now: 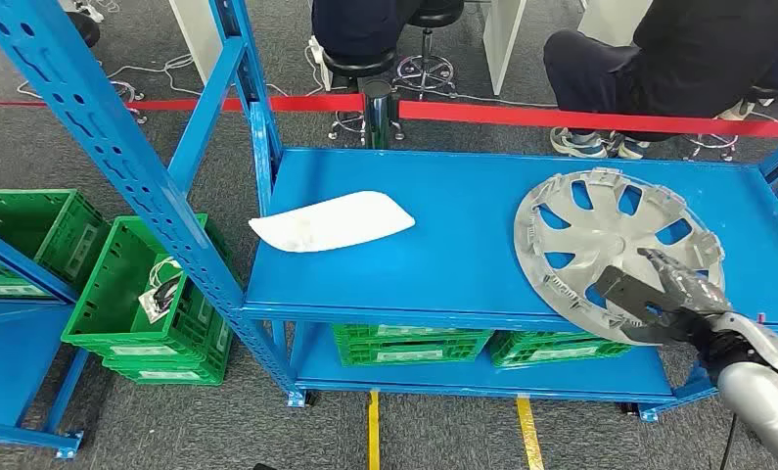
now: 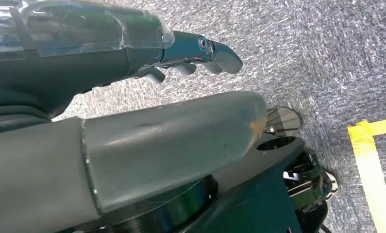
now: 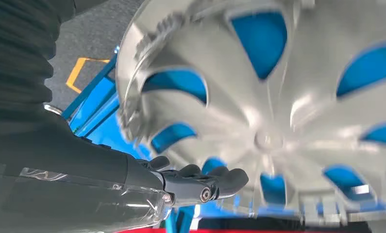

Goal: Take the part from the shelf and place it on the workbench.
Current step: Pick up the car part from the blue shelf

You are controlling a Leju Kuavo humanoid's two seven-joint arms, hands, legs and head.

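Observation:
A silver hubcap (image 1: 600, 230) lies on the right of the blue shelf's top board (image 1: 463, 264), its near rim jutting past the front edge. My right hand (image 1: 663, 294) reaches over that near rim, thumb and fingers apart above the spokes. The right wrist view has the hubcap (image 3: 278, 97) close and blurred beyond the stretched fingers (image 3: 200, 182) of the hand; I see no firm grip. A flat white part (image 1: 331, 222) lies on the board's left. My left hand (image 2: 132, 58) hangs over grey carpet, fingers extended and holding nothing.
Green crates (image 1: 140, 294) stand stacked left of the shelf, and more (image 1: 409, 345) sit on its lower board. A slanted blue upright (image 1: 120, 157) crosses the left foreground. Behind the shelf runs a red barrier tape (image 1: 580, 117), with people seated on stools (image 1: 698, 59).

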